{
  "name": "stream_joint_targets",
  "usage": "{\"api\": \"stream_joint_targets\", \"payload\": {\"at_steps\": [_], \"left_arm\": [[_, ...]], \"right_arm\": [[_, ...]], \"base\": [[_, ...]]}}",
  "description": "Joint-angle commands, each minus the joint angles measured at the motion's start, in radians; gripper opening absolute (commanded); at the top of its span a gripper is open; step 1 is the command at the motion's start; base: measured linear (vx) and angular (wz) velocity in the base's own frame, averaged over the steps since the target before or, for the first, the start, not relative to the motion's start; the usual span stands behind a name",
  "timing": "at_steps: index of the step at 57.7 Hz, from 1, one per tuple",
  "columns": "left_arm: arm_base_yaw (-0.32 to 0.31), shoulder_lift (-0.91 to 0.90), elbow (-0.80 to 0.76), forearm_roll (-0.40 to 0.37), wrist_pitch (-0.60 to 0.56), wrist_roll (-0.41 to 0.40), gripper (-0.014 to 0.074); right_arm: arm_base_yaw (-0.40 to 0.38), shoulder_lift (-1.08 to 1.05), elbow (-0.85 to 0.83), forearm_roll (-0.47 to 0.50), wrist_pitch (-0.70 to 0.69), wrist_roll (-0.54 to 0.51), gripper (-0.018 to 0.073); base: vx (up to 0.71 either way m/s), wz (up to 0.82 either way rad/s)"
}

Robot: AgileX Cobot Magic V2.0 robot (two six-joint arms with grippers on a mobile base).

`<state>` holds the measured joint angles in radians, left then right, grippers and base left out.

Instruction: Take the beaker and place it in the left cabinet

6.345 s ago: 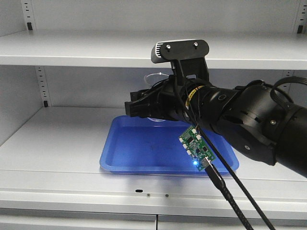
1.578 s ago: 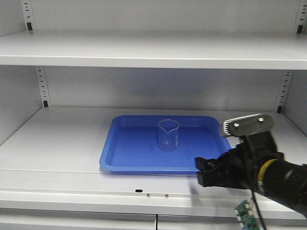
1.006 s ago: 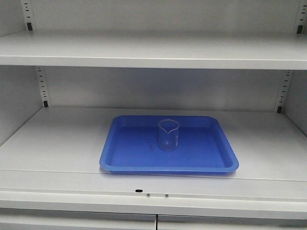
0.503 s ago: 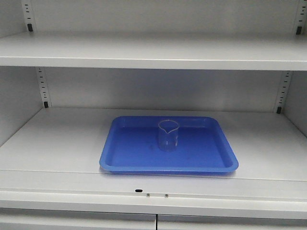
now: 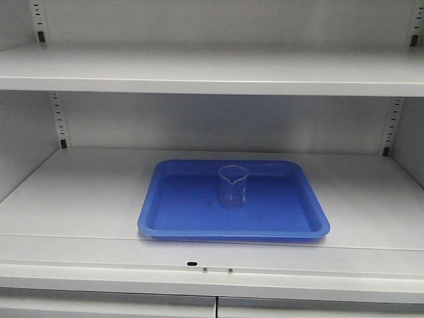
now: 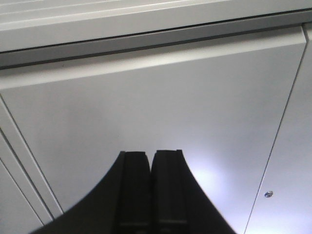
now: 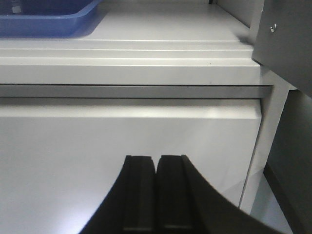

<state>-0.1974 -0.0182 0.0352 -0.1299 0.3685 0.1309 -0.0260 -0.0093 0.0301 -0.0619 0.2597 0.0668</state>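
The small clear beaker (image 5: 233, 187) stands upright in the middle of the blue tray (image 5: 179, 215) on the lower shelf of the pale grey left cabinet (image 5: 86, 192). No arm shows in the front view. My left gripper (image 6: 150, 157) is shut and empty, facing a grey door panel below the shelf. In the right wrist view my right gripper (image 7: 156, 160) is also shut with nothing in it, below the shelf's front edge. A corner of the blue tray (image 7: 48, 19) shows at the top left of that view.
An upper shelf (image 5: 212, 69) spans the cabinet above the tray. Slotted uprights (image 5: 58, 119) line the back wall. A grey door front (image 7: 122, 146) lies under the shelf lip, with a dark panel (image 7: 287, 44) at the right.
The right arm let go of the beaker in the tray, drew back down and to the right, and left the front view. Over the last second nothing has moved.
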Motion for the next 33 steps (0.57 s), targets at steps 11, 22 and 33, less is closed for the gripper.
{"api": "stream_joint_targets", "payload": {"at_steps": [11, 22, 33], "left_arm": [[-0.006, -0.009, -0.019, -0.01, -0.082, -0.001, -0.0006], [-0.006, -0.009, -0.019, -0.01, -0.082, -0.001, -0.0006], [-0.006, -0.009, -0.019, -0.01, -0.082, -0.001, -0.0006]], "right_arm": [[0.001, -0.013, 0.005, -0.003, -0.09, -0.009, -0.0008], [0.001, -0.013, 0.005, -0.003, -0.09, -0.009, -0.0008], [0.001, -0.013, 0.005, -0.003, -0.09, -0.009, -0.0008]], "base": [[0.0, 0.0], [0.0, 0.0], [0.0, 0.0]]}}
